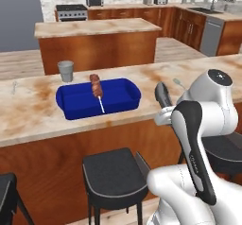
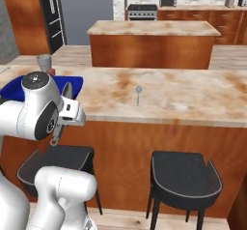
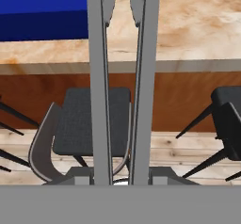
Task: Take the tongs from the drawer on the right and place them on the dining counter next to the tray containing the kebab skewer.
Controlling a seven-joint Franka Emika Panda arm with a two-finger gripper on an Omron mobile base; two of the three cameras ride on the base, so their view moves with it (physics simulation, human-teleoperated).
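**Over the counter's edge, tongs in hand**

Above the stools (image 3: 92, 124) and the near edge of the dining counter (image 1: 28, 115), my gripper (image 3: 120, 178) pinches the tongs (image 3: 122, 77) around their middle, both grey arms reaching up past the stone top. Just to their left sits the blue tray (image 1: 71, 107) on the counter, the kebab skewer (image 1: 97, 89) lying inside it. A grey cup (image 1: 66, 71) stands behind the tray.

royal-blue tray (image 1: 71, 107), brownish-red kebab skewer (image 1: 96, 85), beige-and-rust marbled dining counter (image 1: 33, 115), grey tongs (image 3: 101, 77), dark stools (image 1: 113, 174)
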